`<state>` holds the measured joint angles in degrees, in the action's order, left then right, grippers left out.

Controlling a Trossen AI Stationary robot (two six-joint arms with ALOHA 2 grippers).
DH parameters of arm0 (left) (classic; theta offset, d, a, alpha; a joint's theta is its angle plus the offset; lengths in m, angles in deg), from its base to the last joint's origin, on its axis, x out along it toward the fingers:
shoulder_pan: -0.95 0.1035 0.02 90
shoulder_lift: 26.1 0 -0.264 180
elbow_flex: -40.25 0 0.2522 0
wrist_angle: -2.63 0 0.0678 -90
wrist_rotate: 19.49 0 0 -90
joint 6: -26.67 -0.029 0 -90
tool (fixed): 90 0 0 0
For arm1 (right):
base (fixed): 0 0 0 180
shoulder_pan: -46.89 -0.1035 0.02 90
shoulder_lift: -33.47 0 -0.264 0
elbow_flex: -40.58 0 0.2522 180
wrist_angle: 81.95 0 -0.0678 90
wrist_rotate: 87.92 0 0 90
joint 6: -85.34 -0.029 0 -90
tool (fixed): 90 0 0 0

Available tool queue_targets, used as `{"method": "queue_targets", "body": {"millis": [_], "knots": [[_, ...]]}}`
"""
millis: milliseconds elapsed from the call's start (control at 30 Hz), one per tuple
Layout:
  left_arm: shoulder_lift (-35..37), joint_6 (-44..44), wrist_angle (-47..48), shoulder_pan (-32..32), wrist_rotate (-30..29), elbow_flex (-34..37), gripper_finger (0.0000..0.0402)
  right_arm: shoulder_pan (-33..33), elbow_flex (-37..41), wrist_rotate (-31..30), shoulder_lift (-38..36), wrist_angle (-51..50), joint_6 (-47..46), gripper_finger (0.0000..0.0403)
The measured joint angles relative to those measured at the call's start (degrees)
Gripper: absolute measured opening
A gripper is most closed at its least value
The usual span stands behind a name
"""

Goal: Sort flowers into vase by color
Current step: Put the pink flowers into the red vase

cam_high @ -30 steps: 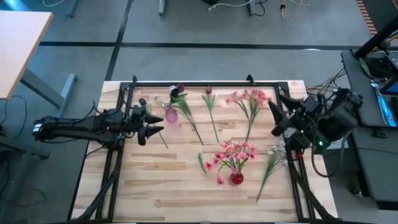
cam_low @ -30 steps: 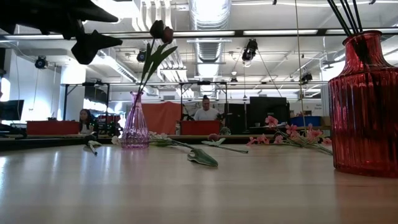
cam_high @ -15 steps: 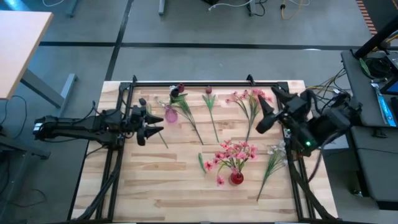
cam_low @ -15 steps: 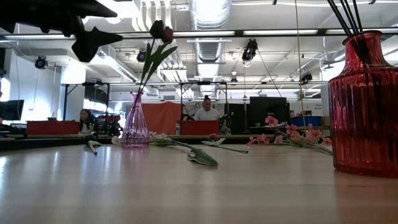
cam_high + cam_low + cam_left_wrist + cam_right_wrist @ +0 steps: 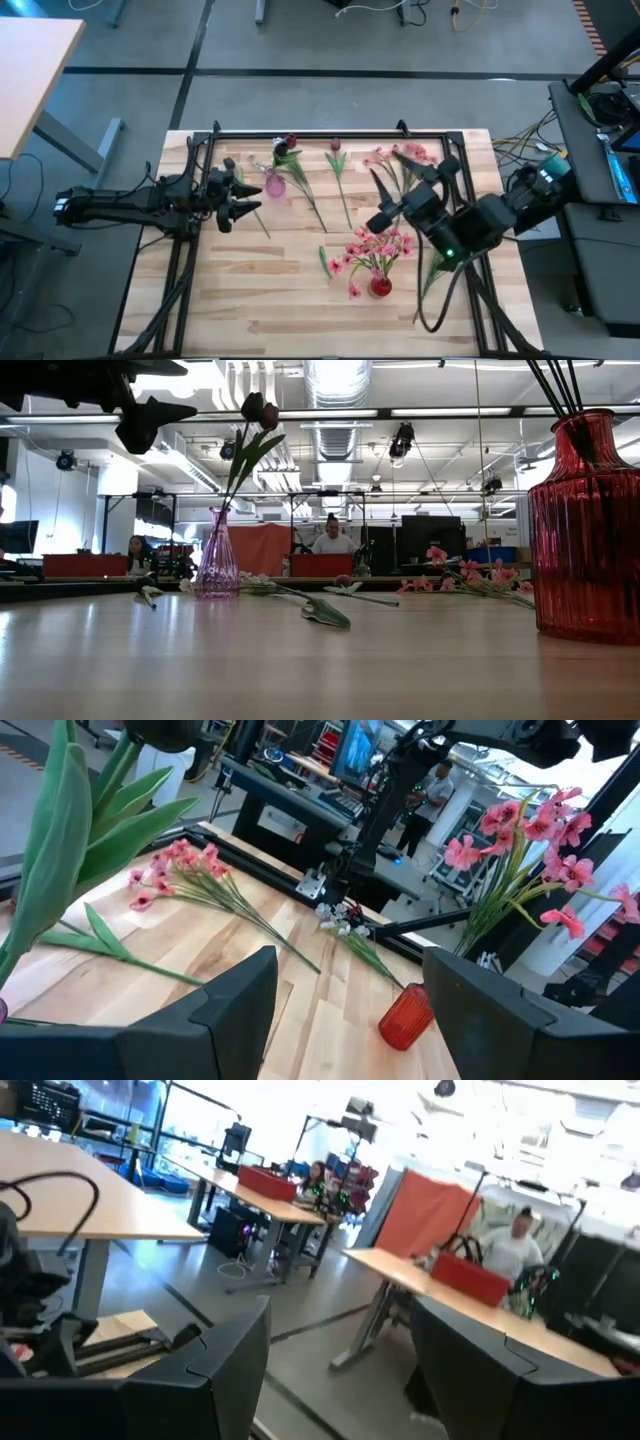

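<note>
A pale purple vase point(image 5: 273, 185) point(image 5: 217, 560) stands at the table's far left with one maroon and one nearly black tulip point(image 5: 290, 142) in it. A red vase point(image 5: 380, 287) point(image 5: 405, 1016) near the middle holds pink blooms point(image 5: 376, 245). Lying flat on the wood are a second maroon tulip point(image 5: 337, 146), a pink spray point(image 5: 402, 156) point(image 5: 178, 870) and a whitish spray point(image 5: 440, 250) point(image 5: 343, 917). My left gripper point(image 5: 245, 190) point(image 5: 350, 1005) hovers open just left of the purple vase. My right gripper point(image 5: 385, 190) point(image 5: 340, 1370) is open above the table, between the pink spray and the red vase.
A loose green leaf point(image 5: 324, 262) point(image 5: 325, 613) lies left of the red vase. A black frame rail point(image 5: 330, 133) runs along the table's far edge and down both sides. Bare wood point(image 5: 250, 290) spans the near left. People sit at desks in the room beyond.
My right arm has swung from the table's right edge toward the middle, and its open gripper now sits over the stems of the pink spray, far of the red vase. The flowers and vases stay where they were.
</note>
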<state>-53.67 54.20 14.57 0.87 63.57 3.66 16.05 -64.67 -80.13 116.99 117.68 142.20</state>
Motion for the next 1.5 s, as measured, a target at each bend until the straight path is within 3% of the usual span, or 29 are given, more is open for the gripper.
{"method": "queue_targets", "body": {"millis": [267,333,433,533,600,800,1033,1133,1200,1333,1500], "knots": [[0.0,0.4,-0.2,0.0,0.0,0.0,0.0235,2.3,-12.5,6.7,7.5,-0.7,1.1,0.0231],[0.0,0.5,-0.3,0.0,0.4,0.0,0.0235,3.0,-15.1,9.1,8.9,-5.4,-2.4,0.0231],[0.0,0.5,-0.3,0.0,0.5,0.0,0.0235,3.5,-20.1,17.2,10.8,-23.6,-16.8,0.0231],[0.0,0.5,-0.3,0.0,0.5,0.0,0.0235,5.4,-27.6,34.4,12.5,-45.7,-36.9,0.0230],[0.0,0.5,-0.3,0.0,0.7,0.0,0.0235,8.0,-32.4,41.6,13.2,-53.9,-45.0,0.0228],[-0.2,0.7,-0.3,0.0,2.0,0.0,0.0235,19.1,-43.2,43.2,14.0,-76.0,-60.2,0.0217],[0.0,0.7,-0.2,0.0,2.0,0.0,0.0235,38.6,-42.5,46.2,9.1,-111.4,-87.5,0.0205],[0.0,0.7,-0.2,0.0,2.0,0.0,0.0235,44.5,-41.8,46.4,8.6,-124.2,-94.5,0.0209],[0.0,0.7,-0.2,0.0,2.0,0.0,0.0235,47.1,-39.1,47.9,7.9,-122.3,-95.1,0.0215],[0.1,0.7,-0.2,0.0,2.2,0.0,0.0235,50.8,-34.2,58.5,6.4,-119.0,-93.2,0.0240],[1.3,0.7,-0.4,0.0,5.1,0.0,0.0235,55.1,-26.3,58.6,6.6,-119.8,-94.1,0.0285]]}}
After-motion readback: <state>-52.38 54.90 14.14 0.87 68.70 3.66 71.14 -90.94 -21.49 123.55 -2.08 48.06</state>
